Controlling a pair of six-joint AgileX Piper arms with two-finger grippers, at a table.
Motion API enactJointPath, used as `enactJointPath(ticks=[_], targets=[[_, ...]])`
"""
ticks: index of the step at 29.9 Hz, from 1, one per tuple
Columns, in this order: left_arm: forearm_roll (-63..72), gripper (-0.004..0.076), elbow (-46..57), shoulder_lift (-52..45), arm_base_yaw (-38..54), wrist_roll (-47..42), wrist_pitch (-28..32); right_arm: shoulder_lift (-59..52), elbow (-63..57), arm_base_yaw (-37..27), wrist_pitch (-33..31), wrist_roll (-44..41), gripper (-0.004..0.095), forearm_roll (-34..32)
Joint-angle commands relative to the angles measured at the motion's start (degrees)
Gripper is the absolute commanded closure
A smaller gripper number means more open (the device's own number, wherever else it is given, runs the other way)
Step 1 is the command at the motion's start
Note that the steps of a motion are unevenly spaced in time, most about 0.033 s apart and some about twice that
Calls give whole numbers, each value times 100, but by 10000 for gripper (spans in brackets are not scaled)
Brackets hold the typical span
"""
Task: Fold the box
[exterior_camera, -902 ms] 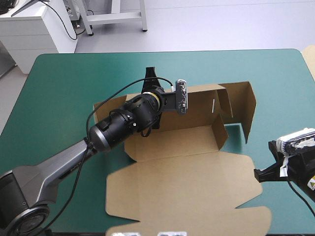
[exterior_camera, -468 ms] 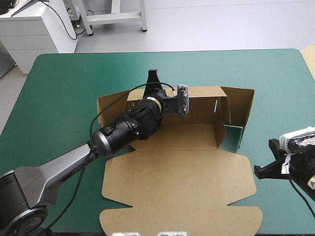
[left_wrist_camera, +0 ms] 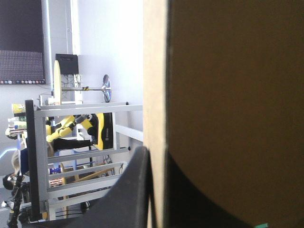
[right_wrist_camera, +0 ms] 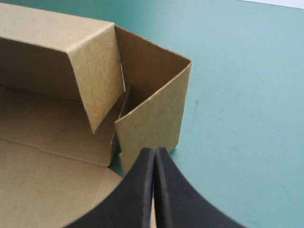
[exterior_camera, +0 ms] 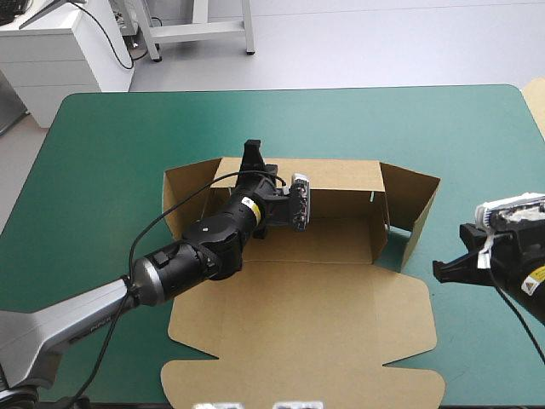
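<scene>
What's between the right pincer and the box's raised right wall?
Only bare teal-green cover separates right pincer from box, per high view.

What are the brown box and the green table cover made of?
The box looks like thin brown cardboard, matte: the right wrist view shows a speckled, fibrous face and crisp creases where walls stand. The teal-green cover seems a smooth, seamless mat with rounded corners, perhaps rubber or vinyl; the look leaves that open.
</scene>
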State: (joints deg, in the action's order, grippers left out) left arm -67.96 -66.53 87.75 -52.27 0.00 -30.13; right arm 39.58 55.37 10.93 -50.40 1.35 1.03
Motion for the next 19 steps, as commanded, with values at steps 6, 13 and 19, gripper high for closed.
enactJointPath(ticks=[6,13,19], targets=[[-514,731,213,-89,-21,-762,-182,1018,1228,-40,322,7,923,3],[-580,731,213,36,-21,-944,-285,2153,2193,-40,236,7,924,130],[-533,731,213,162,-21,-1005,-390,3275,2950,-40,-77,-91,924,130]])
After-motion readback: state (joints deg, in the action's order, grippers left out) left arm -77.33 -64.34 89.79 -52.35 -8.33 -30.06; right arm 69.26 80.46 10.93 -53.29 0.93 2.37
